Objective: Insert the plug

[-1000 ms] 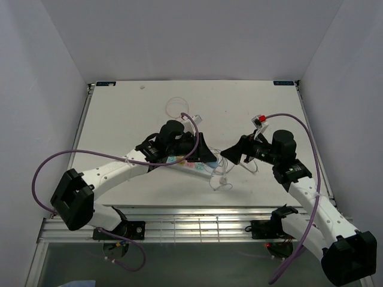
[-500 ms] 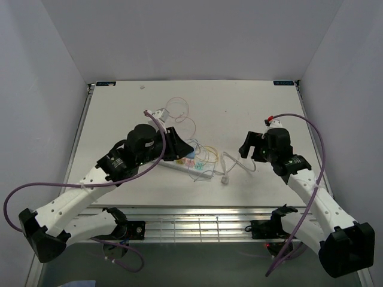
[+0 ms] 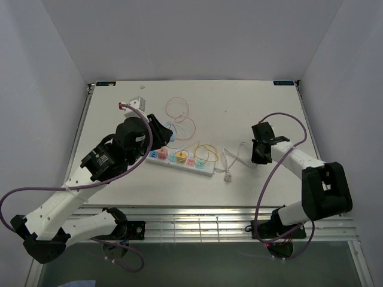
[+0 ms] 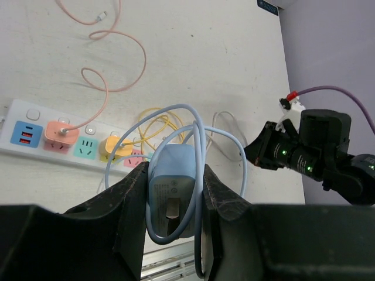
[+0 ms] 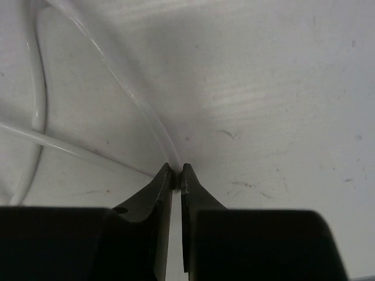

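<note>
In the left wrist view my left gripper (image 4: 173, 178) is shut on a light blue plug (image 4: 171, 196), its blue cable (image 4: 196, 137) looped round it. From above, the left gripper (image 3: 160, 135) hangs over the left end of the white power strip (image 3: 203, 168). That strip (image 4: 23, 147) carries a pink plug (image 4: 58, 133) and a yellow plug (image 4: 117, 146). My right gripper (image 3: 258, 156) is down at the table on the right. In its wrist view the right gripper (image 5: 177, 171) is shut on a thin white cable (image 5: 126, 88) that runs in between the tips.
A pink cable (image 3: 178, 108) coils behind the strip and a yellow cable (image 3: 207, 153) loops over its right end. The white cable's small connector (image 3: 227, 177) lies near the strip's right end. The table's front edge and metal rail (image 3: 197, 222) run below.
The left arm has swung back to the left with the blue plug in its grip. The right gripper has dropped to the table and shut on the white cable.
</note>
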### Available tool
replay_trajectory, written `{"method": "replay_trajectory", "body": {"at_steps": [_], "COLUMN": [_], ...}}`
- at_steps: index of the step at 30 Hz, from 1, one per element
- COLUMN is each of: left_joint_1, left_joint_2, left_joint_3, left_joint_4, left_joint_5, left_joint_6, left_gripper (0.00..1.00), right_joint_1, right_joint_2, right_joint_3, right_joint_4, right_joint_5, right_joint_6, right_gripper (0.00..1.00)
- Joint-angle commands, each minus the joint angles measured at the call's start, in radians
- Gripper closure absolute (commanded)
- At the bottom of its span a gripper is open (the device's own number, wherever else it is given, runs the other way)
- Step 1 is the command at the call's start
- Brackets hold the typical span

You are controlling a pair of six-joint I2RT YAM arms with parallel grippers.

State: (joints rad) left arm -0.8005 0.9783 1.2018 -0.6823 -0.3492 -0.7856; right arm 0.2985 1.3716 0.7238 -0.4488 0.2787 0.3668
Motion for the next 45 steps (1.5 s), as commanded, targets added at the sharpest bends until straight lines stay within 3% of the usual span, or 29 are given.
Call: {"method": "replay_trajectory", "body": {"at_steps": [1,7,8,9,11,15,16,17,18,22,28,30,31,33,34,36,37,42,45], "left_joint_1": [0.003,0.017,0.02,0.021,0.023,0.024,0.024,0.024,0.026,0.026,0.026,0.026,0.026,0.026,0.027,0.026,0.027,0.029,0.029], "left_joint_2": [0.034,0.063,0.063,0.062,0.053,0.023,0.02,0.014,0.01,-0.03,-0.067,-0.081,-0.096,-0.108,-0.115,-0.127,-0.13,-0.128,-0.121], "left_joint_3": [0.061,0.081,0.084,0.082,0.071,0.007,-0.007,-0.024,-0.059,-0.189,-0.304,-0.337,-0.343,-0.361,-0.366,-0.372,-0.37,-0.358,-0.346], "left_joint_4": [-0.036,-0.026,-0.028,-0.026,-0.025,-0.02,-0.02,-0.031,-0.034,0.007,0.04,0.029,0.023,0.012,0.001,-0.006,-0.014,-0.023,-0.029], "left_joint_5": [-0.074,-0.066,-0.057,-0.054,-0.05,-0.037,-0.031,-0.021,0.007,0.106,0.194,0.187,0.187,0.176,0.171,0.151,0.145,0.118,0.107], "left_joint_6": [-0.003,0.005,0.008,0.008,0.008,0.006,0.009,0.008,0.008,-0.003,-0.015,-0.024,-0.027,-0.04,-0.046,-0.052,-0.052,-0.047,-0.049], "left_gripper": [1.0,1.0,1.0,1.0,1.0,1.0,1.0,1.0,1.0,1.0,1.0,1.0,1.0,1.0,1.0,1.0,1.0,1.0,1.0], "right_joint_1": [-0.057,-0.143,-0.148,-0.148,-0.144,-0.098,-0.073,-0.059,-0.042,0.085,0.172,0.188,0.2,0.203,0.205,0.206,0.206,0.215,0.232], "right_joint_2": [0.096,0.365,0.427,0.455,0.474,0.287,0.243,0.156,0.117,0.04,0.242,0.349,0.378,0.466,0.51,0.55,0.588,0.681,0.684], "right_joint_3": [0.221,0.662,0.708,0.756,0.803,0.538,0.49,0.417,0.387,0.316,0.489,0.554,0.609,0.666,0.715,0.765,0.793,1.017,1.045], "right_joint_4": [0.106,0.147,0.115,0.07,-0.007,0.141,0.169,0.192,0.243,0.324,0.291,0.26,0.254,0.225,0.222,0.207,0.199,0.225,0.411], "right_joint_5": [0.032,-0.143,-0.168,-0.235,-0.356,-0.395,-0.395,-0.4,-0.412,-0.447,-0.375,-0.332,-0.314,-0.283,-0.283,-0.25,-0.246,-0.196,-0.19], "right_joint_6": [-0.075,-0.14,-0.179,-0.198,-0.238,-0.314,-0.328,-0.338,-0.36,-0.46,-0.485,-0.482,-0.476,-0.45,-0.442,-0.436,-0.433,-0.43,-0.431], "right_gripper": [0.92,0.92,0.87,0.79,0.46,0.05,0.02,0.1,0.1,0.1,0.1,0.07,0.01,0.11,0.4,0.65,0.89,0.92,0.92]}}
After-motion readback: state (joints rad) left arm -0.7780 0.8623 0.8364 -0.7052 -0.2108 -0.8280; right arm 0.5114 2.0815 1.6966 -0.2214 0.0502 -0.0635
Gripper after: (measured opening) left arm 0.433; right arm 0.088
